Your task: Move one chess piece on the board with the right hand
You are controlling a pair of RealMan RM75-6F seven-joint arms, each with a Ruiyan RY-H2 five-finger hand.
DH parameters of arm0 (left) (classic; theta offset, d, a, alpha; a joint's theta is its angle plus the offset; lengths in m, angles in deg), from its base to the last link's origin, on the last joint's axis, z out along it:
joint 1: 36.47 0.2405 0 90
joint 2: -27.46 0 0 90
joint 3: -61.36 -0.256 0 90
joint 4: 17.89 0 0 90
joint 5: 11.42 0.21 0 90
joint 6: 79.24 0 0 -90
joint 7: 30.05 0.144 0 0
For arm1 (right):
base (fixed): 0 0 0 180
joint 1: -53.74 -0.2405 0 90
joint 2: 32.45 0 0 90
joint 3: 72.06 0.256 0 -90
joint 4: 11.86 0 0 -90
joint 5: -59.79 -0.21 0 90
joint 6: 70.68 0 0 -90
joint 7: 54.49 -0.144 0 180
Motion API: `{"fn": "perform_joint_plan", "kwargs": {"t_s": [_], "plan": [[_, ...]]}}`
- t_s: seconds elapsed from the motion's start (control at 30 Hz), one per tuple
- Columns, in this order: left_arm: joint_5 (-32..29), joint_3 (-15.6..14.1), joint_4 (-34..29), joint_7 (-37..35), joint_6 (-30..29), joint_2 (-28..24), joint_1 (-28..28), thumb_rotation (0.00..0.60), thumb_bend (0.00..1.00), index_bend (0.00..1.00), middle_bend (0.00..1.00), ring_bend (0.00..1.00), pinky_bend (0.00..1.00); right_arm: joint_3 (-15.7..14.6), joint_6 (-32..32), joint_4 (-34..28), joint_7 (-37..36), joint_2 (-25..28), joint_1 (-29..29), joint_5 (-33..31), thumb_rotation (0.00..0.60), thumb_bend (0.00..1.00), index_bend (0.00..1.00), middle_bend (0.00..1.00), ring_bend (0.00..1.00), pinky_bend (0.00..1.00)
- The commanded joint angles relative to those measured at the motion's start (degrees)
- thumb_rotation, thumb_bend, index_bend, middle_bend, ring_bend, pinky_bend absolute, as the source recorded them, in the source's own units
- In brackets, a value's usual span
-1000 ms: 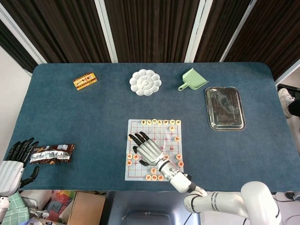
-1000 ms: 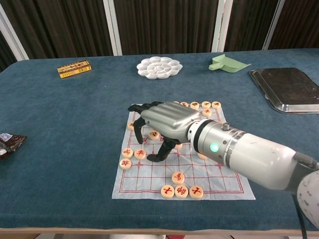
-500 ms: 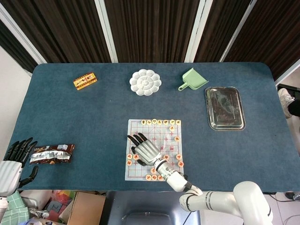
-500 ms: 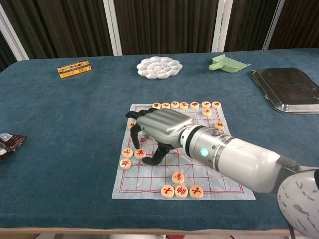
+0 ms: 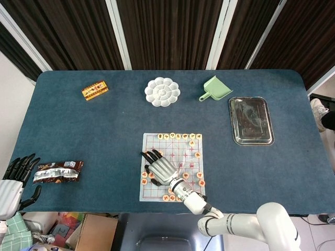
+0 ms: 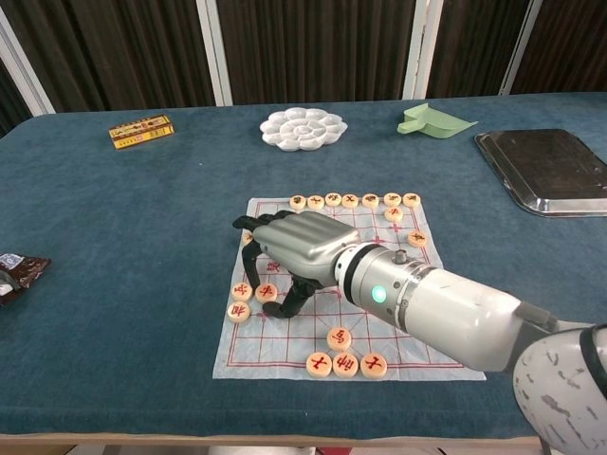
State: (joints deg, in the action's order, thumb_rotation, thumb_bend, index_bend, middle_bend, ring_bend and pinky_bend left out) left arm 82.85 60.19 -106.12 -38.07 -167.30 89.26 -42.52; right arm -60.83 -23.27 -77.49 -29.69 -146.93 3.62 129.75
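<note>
The paper chess board (image 5: 184,152) (image 6: 275,338) lies at the table's near middle, with round wooden pieces along its far row (image 6: 351,200), its near row (image 6: 344,364) and its left side (image 6: 242,290). My right hand (image 5: 159,168) (image 6: 296,245) hovers palm down over the left half of the board. Its fingers curl downward and apart, and the thumb tip sits right beside a left-side piece (image 6: 266,293). I see no piece held; the squares under the palm are hidden. My left hand (image 5: 13,180) hovers with fingers spread at the table's near left edge.
A brown snack packet (image 5: 57,171) (image 6: 14,270) lies beside the left hand. Along the far side sit a yellow box (image 5: 95,90), a white flower-shaped palette (image 5: 163,91) and a green dustpan (image 5: 215,88). A metal tray (image 5: 251,120) lies at the right.
My right hand has slid toward the near left of the board and lowered. The left hand has barely moved.
</note>
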Motion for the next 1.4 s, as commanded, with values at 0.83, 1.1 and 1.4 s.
{"fn": "perform_joint_plan", "kwargs": {"t_s": [0.83, 1.1, 1.4], "plan": [[0.2, -0.4, -0.5, 2.3, 1.5, 0.6, -0.5, 0.600, 0.45, 0.00, 0.00, 0.00, 0.00, -8.2, 9.9, -15.0, -0.5, 16.5, 8.1, 7.6, 0.600, 0.50, 0.64, 0.08, 0.00, 0.00], [-0.2, -0.2, -0.5, 3.3, 2.7, 1.2, -1.2, 0.600, 0.45, 0.00, 0.00, 0.00, 0.00, -10.8, 11.2, -13.3, -2.9, 18.3, 10.3, 10.6, 0.600, 0.50, 0.64, 0.08, 0.00, 0.00], [-0.6, 0.0, -0.5, 3.3, 3.2, 1.3, -1.5, 0.600, 0.45, 0.00, 0.00, 0.00, 0.00, -11.0, 11.0, -11.5, -4.4, 18.3, 11.2, 11.2, 0.600, 0.50, 0.64, 0.08, 0.00, 0.00]]}}
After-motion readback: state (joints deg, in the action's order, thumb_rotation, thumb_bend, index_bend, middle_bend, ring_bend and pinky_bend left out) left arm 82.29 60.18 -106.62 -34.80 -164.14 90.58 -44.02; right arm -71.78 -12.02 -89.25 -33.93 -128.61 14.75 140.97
